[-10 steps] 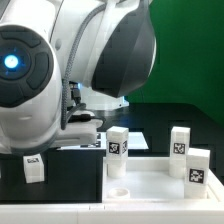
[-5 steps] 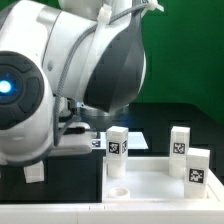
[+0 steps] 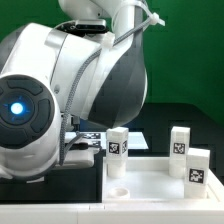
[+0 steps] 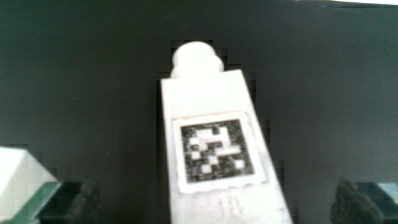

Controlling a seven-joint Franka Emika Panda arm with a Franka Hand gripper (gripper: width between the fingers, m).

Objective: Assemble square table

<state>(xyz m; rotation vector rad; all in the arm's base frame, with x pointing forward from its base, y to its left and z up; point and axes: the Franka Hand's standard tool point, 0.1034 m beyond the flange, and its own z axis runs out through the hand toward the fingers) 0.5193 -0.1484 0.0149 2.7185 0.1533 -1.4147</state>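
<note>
The robot arm (image 3: 70, 100) fills most of the exterior view, a bulky white and grey body with a glowing blue ring light on its nearest joint. It hides the gripper entirely in that view.

Beneath and beside the arm lies the square tabletop (image 3: 160, 185), a white slab with a raised rim, resting on the dark work surface. Three legs stand upright on it, each a small white block with a black-and-white tag: one leg (image 3: 117, 150) nearest the arm, a second leg (image 3: 180, 141) further toward the exterior view's right, and a third leg (image 3: 198, 165) just beside the second.

In the wrist view, a fourth leg (image 4: 214, 130) lies flat on the dark surface, its tag facing the camera and its rounded peg pointing away from the gripper (image 4: 222, 200). The two dark fingers (image 4: 68, 200) are spread wide on either side of this leg's near end, not touching it and holding nothing.
</note>
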